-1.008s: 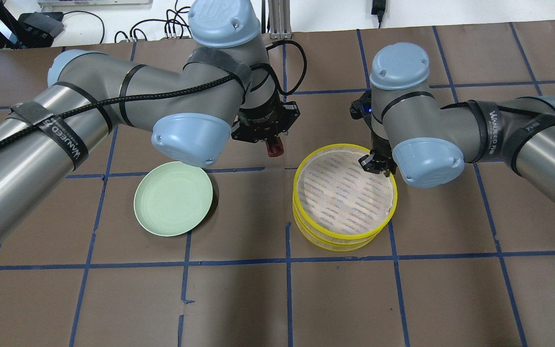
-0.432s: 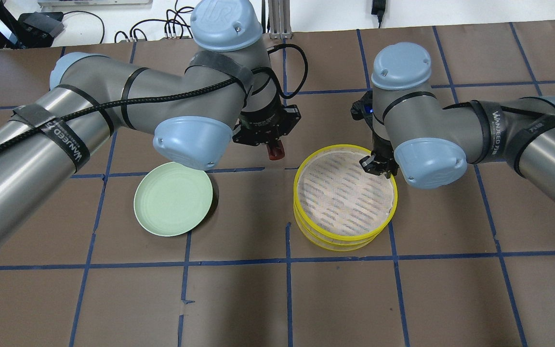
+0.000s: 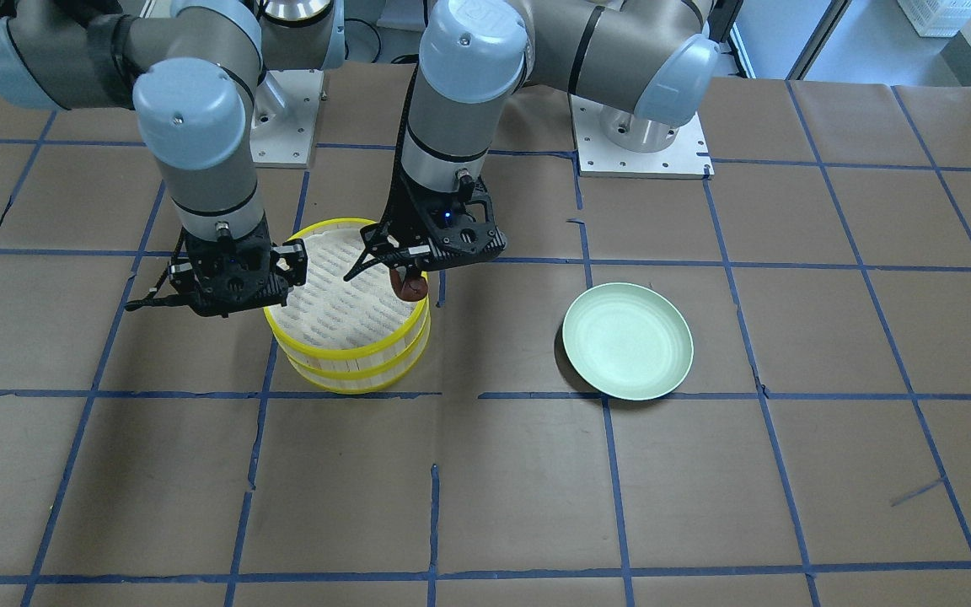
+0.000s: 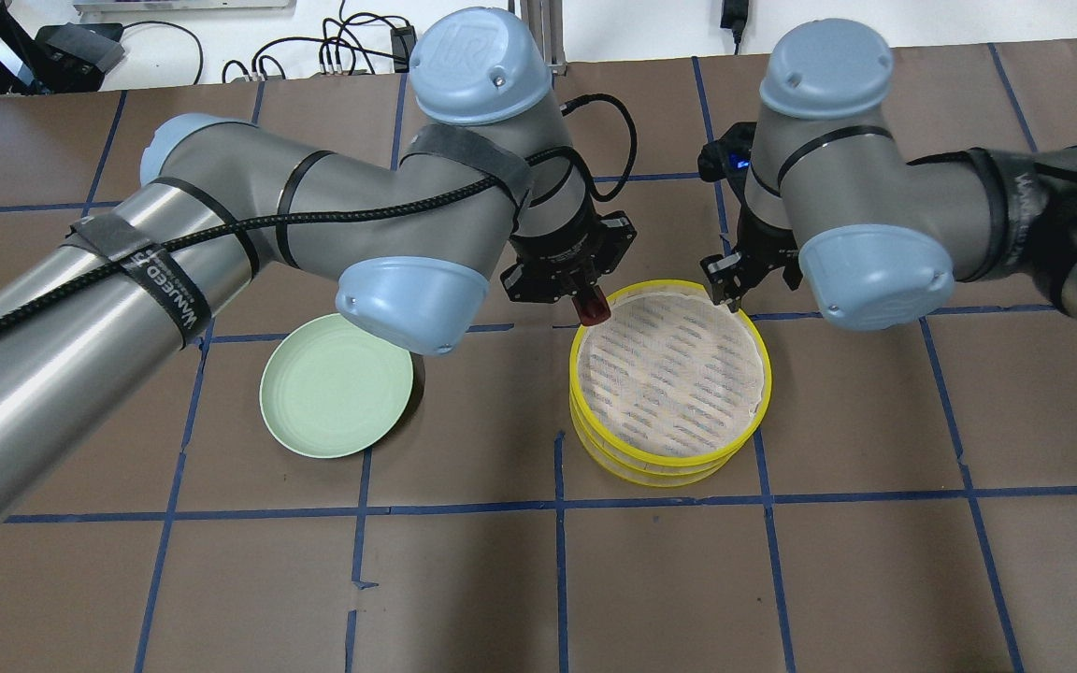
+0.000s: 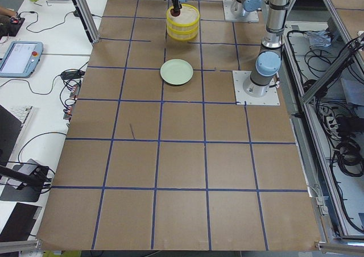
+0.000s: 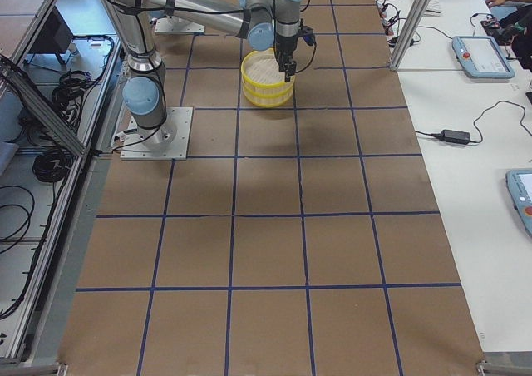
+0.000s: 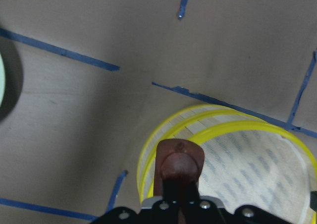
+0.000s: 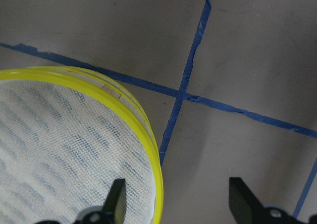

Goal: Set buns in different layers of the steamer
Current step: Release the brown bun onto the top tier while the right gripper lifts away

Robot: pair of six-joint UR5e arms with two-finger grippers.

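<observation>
Two steamer layers are stacked, with yellow rims point(image 4: 667, 460) point(image 3: 342, 354); the top layer's white liner point(image 4: 679, 369) is bare. My left gripper point(image 4: 591, 305) is shut on the dark reddish-brown bun point(image 3: 410, 287) point(image 7: 179, 165) and holds it just above the stack's far left rim. My right gripper point(image 4: 722, 283) point(image 8: 178, 204) is open and empty. It hangs above the stack's far right rim, one finger over the liner and one outside. The white bun is out of view.
An empty pale green plate point(image 4: 337, 385) point(image 3: 627, 340) lies on the brown table to the left of the stack in the overhead view. Both arms' elbows hang over the far half of the table. Blue tape lines cross the table.
My left gripper has moved right with the reddish-brown bun, from beside the stack to over its far left rim. My right gripper has drawn back to the far edge of the rim.
</observation>
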